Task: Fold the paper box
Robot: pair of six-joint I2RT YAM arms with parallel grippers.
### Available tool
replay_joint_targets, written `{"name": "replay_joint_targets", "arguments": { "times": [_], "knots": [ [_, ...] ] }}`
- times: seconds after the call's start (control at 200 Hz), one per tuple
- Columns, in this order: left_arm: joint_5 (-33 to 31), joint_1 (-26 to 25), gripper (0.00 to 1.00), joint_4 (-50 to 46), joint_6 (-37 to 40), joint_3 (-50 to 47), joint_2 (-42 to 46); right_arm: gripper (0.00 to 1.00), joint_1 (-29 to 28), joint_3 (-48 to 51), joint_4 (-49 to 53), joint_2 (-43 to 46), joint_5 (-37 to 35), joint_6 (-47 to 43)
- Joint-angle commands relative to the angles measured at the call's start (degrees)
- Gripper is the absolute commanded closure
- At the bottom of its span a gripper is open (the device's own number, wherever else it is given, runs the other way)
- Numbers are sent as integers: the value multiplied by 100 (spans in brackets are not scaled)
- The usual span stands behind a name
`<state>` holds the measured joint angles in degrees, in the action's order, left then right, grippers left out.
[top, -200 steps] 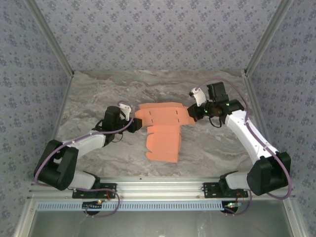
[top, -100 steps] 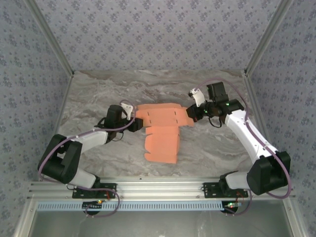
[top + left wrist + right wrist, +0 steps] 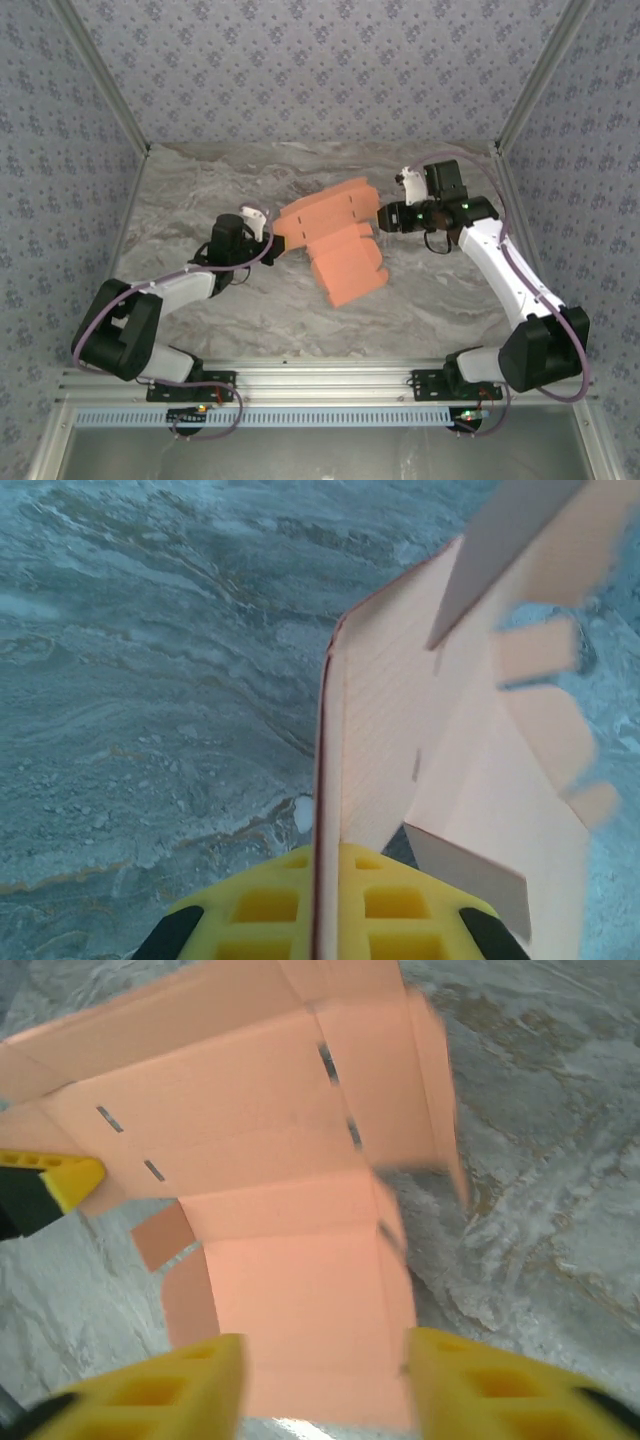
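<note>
Paper box [image 3: 335,245], a part-folded orange card, lies mid-table [image 3: 200,190] between the arms. The left gripper [image 3: 270,235] pinches its left edge, with that panel standing upright, probably to anchor the sheet. The right gripper [image 3: 383,216], at the card's right edge, has its fingers spread and grips nothing, likely ready for another flap.

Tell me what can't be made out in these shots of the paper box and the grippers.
- Left wrist: far flaps of the paper box are motion-blurred; the frame's bottom edge cuts off the left gripper clamping it.
- Right wrist: the box's right flap is smeared; whether the open right gripper touches the card is unclear.
- Top view: the box's slots are too small.
</note>
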<state>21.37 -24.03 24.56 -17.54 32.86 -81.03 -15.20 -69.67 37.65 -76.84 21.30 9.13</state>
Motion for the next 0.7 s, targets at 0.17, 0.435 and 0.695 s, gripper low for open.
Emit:
{"name": "replay_joint_targets", "arguments": {
  "times": [0.17,0.435,0.695],
  "knots": [
    [-598,-355,100,406,237,-78,193,25,-496,293,-678,222,158,5117],
    [-713,-590,100,292,689,-96,263,24,-1291,-477,-1581,-801,206,6650],
    [-818,-655,100,206,987,-131,345,28,-1635,-1190,-1444,-1758,313,7229]
  ]
}}
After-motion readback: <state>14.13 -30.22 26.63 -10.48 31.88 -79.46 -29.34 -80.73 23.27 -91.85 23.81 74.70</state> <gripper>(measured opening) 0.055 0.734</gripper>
